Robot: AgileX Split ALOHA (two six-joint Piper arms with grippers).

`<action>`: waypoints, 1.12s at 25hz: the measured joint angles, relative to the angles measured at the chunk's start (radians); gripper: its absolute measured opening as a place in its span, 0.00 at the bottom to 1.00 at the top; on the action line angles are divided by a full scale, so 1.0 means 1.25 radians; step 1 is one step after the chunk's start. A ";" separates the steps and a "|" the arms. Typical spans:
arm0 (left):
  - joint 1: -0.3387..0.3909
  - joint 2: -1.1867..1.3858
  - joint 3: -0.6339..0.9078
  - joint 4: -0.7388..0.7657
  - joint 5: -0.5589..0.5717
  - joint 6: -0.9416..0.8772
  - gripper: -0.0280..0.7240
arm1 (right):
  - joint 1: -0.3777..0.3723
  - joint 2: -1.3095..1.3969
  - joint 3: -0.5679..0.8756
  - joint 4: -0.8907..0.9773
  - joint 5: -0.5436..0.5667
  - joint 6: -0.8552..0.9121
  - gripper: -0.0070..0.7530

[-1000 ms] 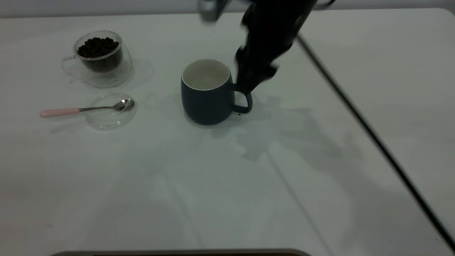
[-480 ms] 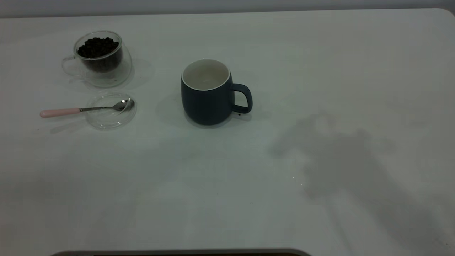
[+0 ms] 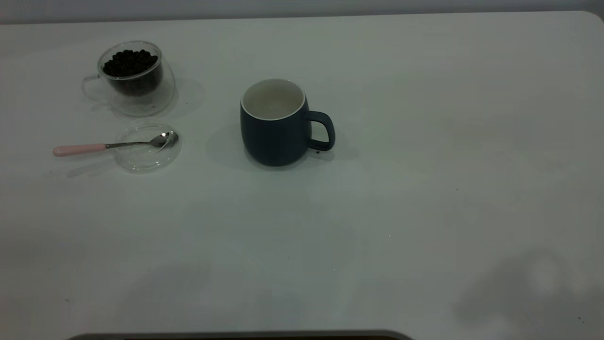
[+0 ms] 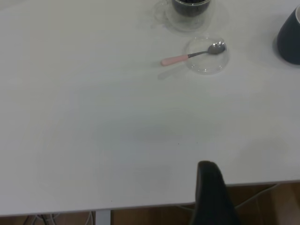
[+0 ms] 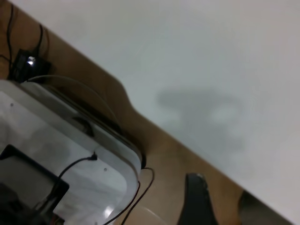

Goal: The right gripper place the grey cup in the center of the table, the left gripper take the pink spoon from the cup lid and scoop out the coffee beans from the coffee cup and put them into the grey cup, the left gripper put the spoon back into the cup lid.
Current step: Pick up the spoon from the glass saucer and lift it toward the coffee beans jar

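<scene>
At far left on the matte white table (image 3: 424,141), the clear double-walled coffee cup (image 3: 134,80) holds dark coffee beans (image 3: 130,61). In front of it, the pink spoon (image 3: 113,145) rests bowl-first in the glass cup lid (image 3: 146,153). The rounded grey cup (image 3: 276,125) stands upright near the center. The left gripper (image 4: 211,194) and right gripper (image 5: 197,199) are cut off; their jaws cannot be judged.

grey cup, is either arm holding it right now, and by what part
Nothing holds it. The grey cup stands alone on the table; no arm is near it.
</scene>
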 joint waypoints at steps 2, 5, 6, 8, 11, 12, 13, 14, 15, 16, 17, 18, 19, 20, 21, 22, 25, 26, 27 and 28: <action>0.000 0.000 0.000 0.000 0.000 0.000 0.72 | 0.000 -0.061 0.055 0.014 0.000 0.003 0.79; 0.000 0.000 0.000 0.000 0.000 0.000 0.72 | 0.000 -0.147 0.139 0.032 0.000 0.006 0.79; 0.000 0.000 0.000 0.000 0.000 0.000 0.72 | 0.000 -0.179 0.170 0.035 0.000 0.006 0.79; 0.000 0.000 0.000 0.000 0.000 0.000 0.72 | 0.000 -0.240 0.227 0.035 -0.004 0.006 0.79; 0.000 0.000 0.000 0.000 0.000 0.000 0.72 | -0.005 -0.356 0.313 0.039 -0.061 0.006 0.79; 0.000 0.000 0.000 0.000 0.000 0.000 0.72 | -0.017 -0.399 0.331 0.041 -0.083 0.006 0.79; 0.000 0.000 0.000 0.000 0.000 0.000 0.72 | -0.034 -0.441 0.347 0.041 -0.097 0.004 0.79; 0.000 0.000 0.000 0.000 0.000 0.000 0.72 | -0.051 -0.473 0.357 0.041 -0.101 0.003 0.79; 0.000 0.000 0.000 0.000 0.000 0.000 0.72 | -0.072 -0.507 0.362 0.040 -0.102 0.003 0.79; 0.000 0.000 0.000 0.000 0.000 0.000 0.72 | -0.095 -0.539 0.366 0.038 -0.103 0.002 0.79; 0.000 0.000 0.000 0.000 0.000 0.000 0.72 | -0.113 -0.567 0.367 0.033 -0.103 0.001 0.79; 0.000 0.000 0.000 0.000 0.000 0.000 0.72 | -0.135 -0.587 0.368 0.026 -0.103 0.001 0.79; 0.000 0.000 0.000 0.000 0.000 0.000 0.72 | -0.157 -0.611 0.370 0.020 -0.103 0.001 0.79; 0.000 0.000 0.000 0.000 0.000 0.000 0.72 | -0.179 -0.633 0.371 0.012 -0.102 0.001 0.79; 0.000 0.000 0.000 0.000 0.000 0.000 0.72 | -0.197 -0.653 0.371 0.006 -0.102 0.001 0.79; 0.000 0.000 0.000 0.000 0.000 0.000 0.72 | -0.219 -0.668 0.371 0.002 -0.102 0.001 0.79; 0.000 0.000 0.000 0.000 0.000 0.000 0.72 | -0.276 -0.710 0.371 0.000 -0.090 0.001 0.79; 0.000 0.000 0.000 0.000 0.000 0.000 0.72 | -0.293 -0.723 0.371 0.000 -0.083 0.001 0.79; 0.000 0.000 0.000 0.000 0.000 0.000 0.72 | -0.309 -0.734 0.371 0.000 -0.078 0.001 0.79; 0.000 0.000 0.000 0.000 0.000 0.000 0.72 | -0.321 -0.746 0.371 -0.001 -0.075 0.001 0.79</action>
